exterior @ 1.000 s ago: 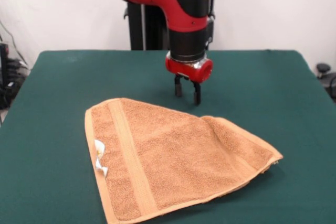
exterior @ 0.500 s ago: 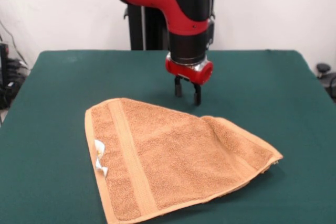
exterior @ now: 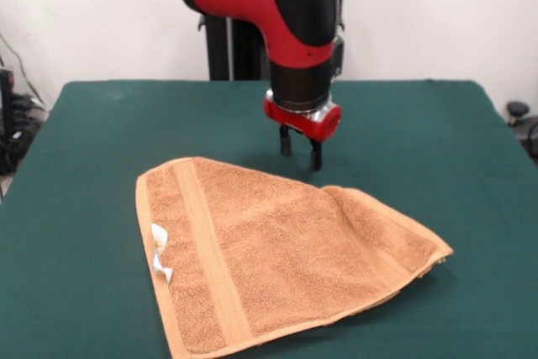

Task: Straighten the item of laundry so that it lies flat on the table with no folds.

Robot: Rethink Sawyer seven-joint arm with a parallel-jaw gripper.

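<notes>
The towel (exterior: 277, 250) lies on the green table (exterior: 76, 166), toward the near side and a little left of the middle, while the gripper (exterior: 300, 151) hangs above the bare cloth of the table just beyond the towel's far edge, apart from it and touching nothing. The two dark fingers (exterior: 286, 142) point straight down with a clear gap between them, so the gripper is released and grasps nothing. The towel is not flat: it is folded over itself into a rough triangle, with one rounded corner at the far left, a point at the right where two layers show one over the other, and the last corner running off the lower edge of the view. A woven band (exterior: 210, 250) runs along its left side beside the hem, and a small white tag (exterior: 160, 254) sticks out at that left edge. The arm (exterior: 277, 6) comes down from above, red and black.
</notes>
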